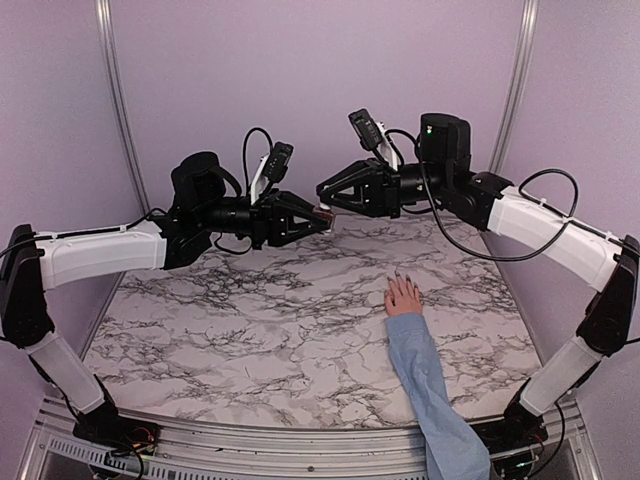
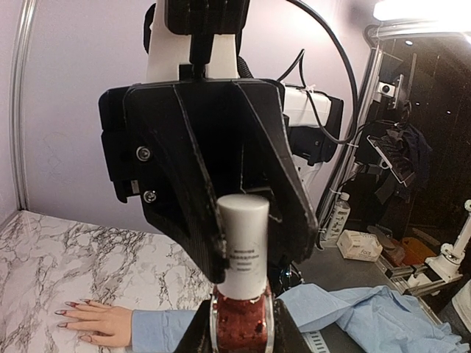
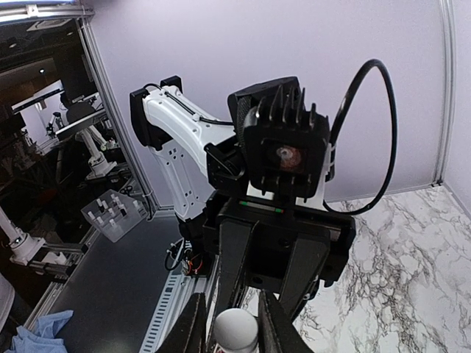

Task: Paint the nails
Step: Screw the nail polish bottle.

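My left gripper (image 1: 318,220) is shut on the red glitter body of a small polish bottle (image 2: 241,323) and holds it in the air over the back of the marble table (image 1: 250,320). The bottle's white cap (image 2: 243,239) points at my right gripper (image 1: 326,196), whose fingers (image 3: 275,323) close on the cap (image 3: 236,332) from both sides. A small pinkish hand (image 1: 403,296) lies flat at the right on a light-blue sleeve (image 1: 428,372). Its dark nails (image 1: 397,276) point away from the arm bases. The hand also shows in the left wrist view (image 2: 99,321), lower left, well below both grippers.
Purple walls and metal frame posts (image 1: 117,90) enclose the table. Both arms meet high over the back centre. In the left wrist view a plastic water bottle (image 2: 338,218) and a small box (image 2: 360,244) stand on a dark bench beyond the table.
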Action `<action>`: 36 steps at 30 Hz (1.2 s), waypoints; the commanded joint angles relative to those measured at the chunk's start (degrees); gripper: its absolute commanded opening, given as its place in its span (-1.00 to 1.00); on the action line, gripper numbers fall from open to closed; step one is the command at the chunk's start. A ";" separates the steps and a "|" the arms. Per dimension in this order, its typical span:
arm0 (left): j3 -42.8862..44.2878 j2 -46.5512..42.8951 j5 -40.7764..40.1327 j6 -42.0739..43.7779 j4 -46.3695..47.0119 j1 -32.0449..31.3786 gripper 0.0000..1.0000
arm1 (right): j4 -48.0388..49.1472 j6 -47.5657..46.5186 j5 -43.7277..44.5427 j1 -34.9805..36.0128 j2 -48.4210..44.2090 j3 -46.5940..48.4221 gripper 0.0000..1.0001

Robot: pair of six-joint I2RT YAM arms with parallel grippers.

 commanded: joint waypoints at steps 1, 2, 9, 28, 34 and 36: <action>0.51 -0.66 -2.28 -0.09 3.23 0.01 -1.00 | -0.27 -0.40 0.48 0.87 -0.88 0.05 -0.56; 0.28 -0.83 -2.62 -0.09 3.17 0.00 -1.00 | -0.23 -0.25 0.67 0.90 -0.88 0.05 -0.59; -1.86 -2.63 -7.69 2.35 3.23 0.00 -1.00 | 0.09 1.00 1.53 1.47 -0.81 -0.33 -1.00; -4.36 -4.31 -31.23 9.00 2.98 -0.21 -1.00 | -10.23 -1.07 17.46 3.24 2.94 5.29 -1.00; -5.38 -3.28 -41.23 11.93 2.79 -1.21 -1.00 | -13.84 0.35 26.50 3.97 6.66 9.31 -1.00; -5.54 -2.82 -44.55 12.94 2.79 -1.77 -1.00 | -13.99 1.94 29.66 4.37 7.73 9.74 -1.00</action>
